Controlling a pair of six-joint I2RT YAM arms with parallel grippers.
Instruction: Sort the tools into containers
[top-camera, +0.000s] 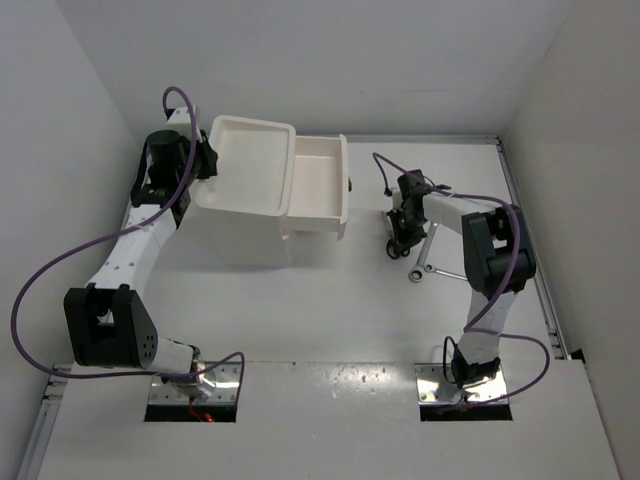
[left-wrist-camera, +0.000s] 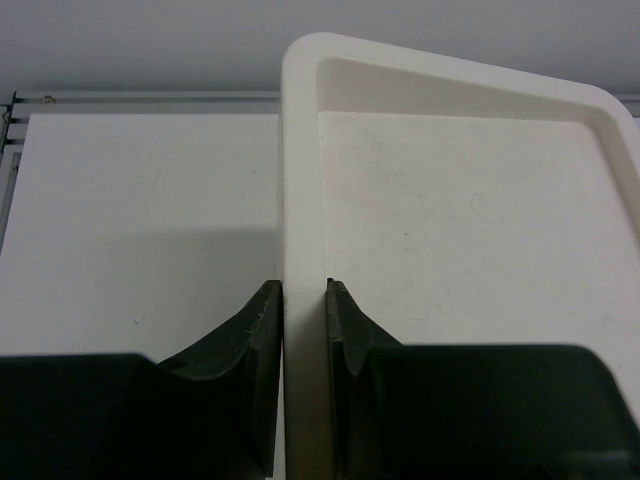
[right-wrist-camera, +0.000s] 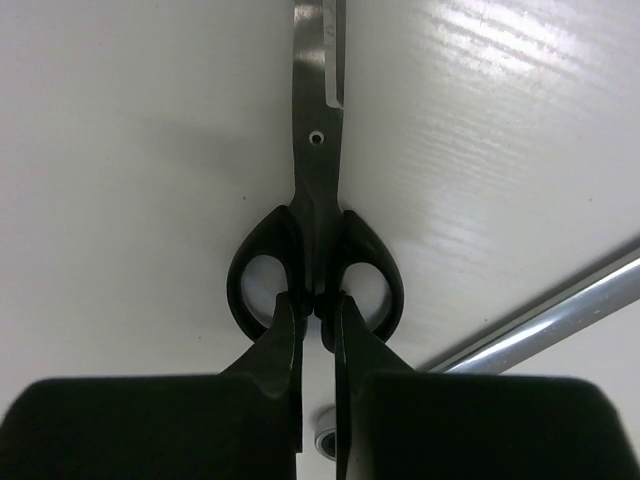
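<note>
The black-handled scissors (right-wrist-camera: 316, 215) lie flat on the table, blades pointing away from the right wrist camera. My right gripper (right-wrist-camera: 316, 305) (top-camera: 399, 240) is shut on the joined inner sides of the two handle loops. Two slim silver wrenches (top-camera: 430, 262) lie just beside it; one shaft (right-wrist-camera: 545, 325) shows in the right wrist view. The white box (top-camera: 250, 215) stands at the back left with its top tray (left-wrist-camera: 460, 220) bare and one drawer (top-camera: 320, 185) pulled out to the right. My left gripper (left-wrist-camera: 305, 300) (top-camera: 208, 160) is shut on the tray's rim (left-wrist-camera: 300, 180). No pliers are in view.
White walls close in the table on the left, back and right. A metal rail (top-camera: 530, 230) runs along the right edge. The open drawer's dark handle (top-camera: 350, 185) faces my right arm. Purple cables loop around both arms.
</note>
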